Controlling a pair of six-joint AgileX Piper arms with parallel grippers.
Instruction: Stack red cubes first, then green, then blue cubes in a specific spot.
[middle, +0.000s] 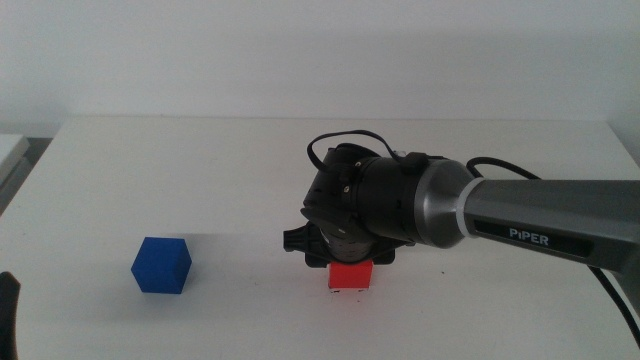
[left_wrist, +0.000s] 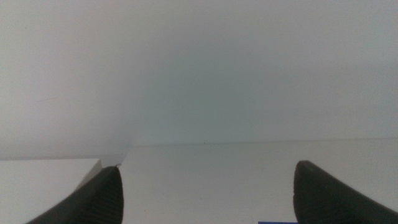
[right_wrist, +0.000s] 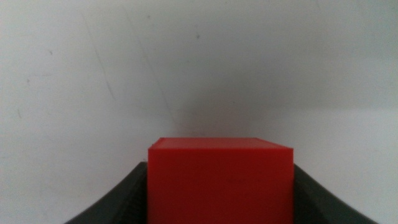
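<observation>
My right gripper (middle: 349, 262) reaches in from the right and points down at the table's middle. It is shut on the red cube (middle: 350, 275), which sits at or just above the white surface. In the right wrist view the red cube (right_wrist: 219, 183) fills the gap between the two dark jaws of my right gripper (right_wrist: 219, 205). The blue cube (middle: 161, 265) stands alone on the table to the left, apart from both grippers. The green cube is out of view. The corner marks are not clearly visible. My left gripper (left_wrist: 208, 199) is open and empty, and waits at the bottom left edge (middle: 6, 310).
The white table (middle: 200, 160) runs back to a white wall. The right arm's grey forearm (middle: 540, 225) lies across the right half of the table. A pale object (middle: 10, 150) sits off the table's far left edge.
</observation>
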